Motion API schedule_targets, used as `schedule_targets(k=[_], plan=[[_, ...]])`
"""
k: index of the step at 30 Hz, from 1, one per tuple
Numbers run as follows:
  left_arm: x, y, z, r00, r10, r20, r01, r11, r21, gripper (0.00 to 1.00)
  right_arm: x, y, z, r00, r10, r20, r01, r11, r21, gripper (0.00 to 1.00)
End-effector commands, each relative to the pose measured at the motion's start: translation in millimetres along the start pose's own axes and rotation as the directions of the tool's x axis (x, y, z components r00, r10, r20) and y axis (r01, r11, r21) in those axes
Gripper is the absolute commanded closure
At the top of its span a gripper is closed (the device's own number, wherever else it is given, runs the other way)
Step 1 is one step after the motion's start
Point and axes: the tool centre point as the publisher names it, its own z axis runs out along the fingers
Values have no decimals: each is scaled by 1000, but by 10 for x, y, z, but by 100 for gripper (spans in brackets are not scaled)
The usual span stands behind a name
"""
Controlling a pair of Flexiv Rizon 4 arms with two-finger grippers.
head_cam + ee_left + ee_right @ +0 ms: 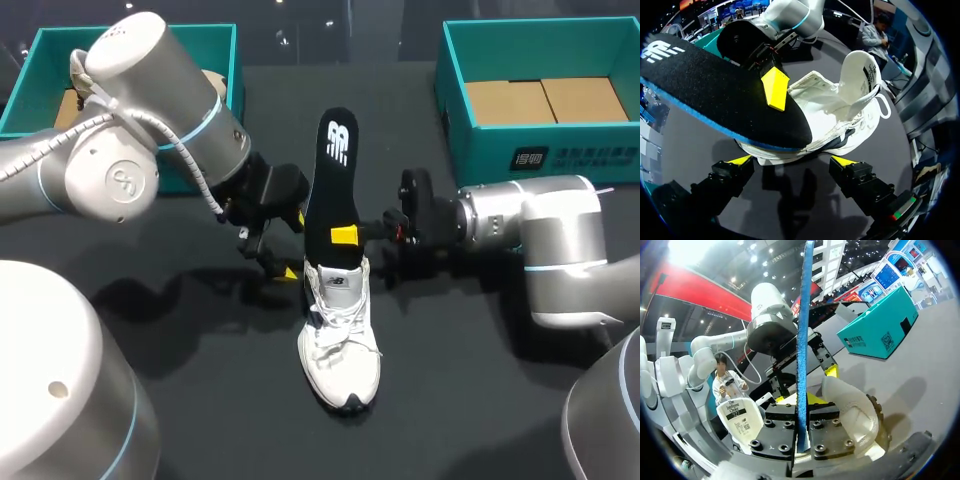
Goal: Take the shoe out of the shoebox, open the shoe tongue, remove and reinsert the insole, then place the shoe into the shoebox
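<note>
A white sneaker [341, 340] stands on the dark table with its toe toward the front edge and its tongue [860, 70] pulled up. The black insole [334, 185] is held above the shoe's opening. My right gripper [345, 236] is shut on its lower part, and in the right wrist view the insole [803, 340] shows edge-on between the fingers [802, 427]. My left gripper [293, 246] is open just left of the shoe's heel. In the left wrist view its yellow tips [791, 161] stand wide apart beside the shoe [840, 115], touching nothing.
A teal shoebox [540, 150] stands at the back right, open with a cardboard liner inside. A second teal box [40, 60] sits at the back left, partly behind my left arm. Bare dark table lies in front of the shoe.
</note>
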Motion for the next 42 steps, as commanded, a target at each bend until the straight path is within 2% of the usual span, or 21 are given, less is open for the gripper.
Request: schedule_targets(k=[1, 11, 19, 32, 34, 37, 42], plan=[[3, -2, 8, 1000, 0, 2, 0, 1000, -2, 0, 21, -112, 46, 1000, 17, 14, -17, 1000, 9, 100], [3, -2, 8, 1000, 0, 2, 0, 1000, -2, 0, 83, -355, 51, 995, 77, 69, -79, 997, 25, 100], [3, -2, 8, 1000, 0, 2, 0, 1000, -2, 0, 130, -461, 60, 989, 97, 115, -102, 994, 38, 100], [3, -2, 8, 1000, 0, 2, 0, 1000, -2, 0, 152, -324, 97, 992, 56, 115, -62, 997, 51, 100], [3, -2, 8, 1000, 0, 2, 0, 1000, -2, 0, 147, -300, 102, 993, 49, 111, -56, 997, 52, 91], [3, -2, 8, 1000, 0, 2, 0, 1000, -2, 0, 143, -271, 109, 993, 42, 108, -48, 997, 55, 86], [3, -2, 8, 1000, 0, 2, 0, 1000, -2, 0, 154, -231, 114, 994, 29, 107, -36, 998, 60, 84]])
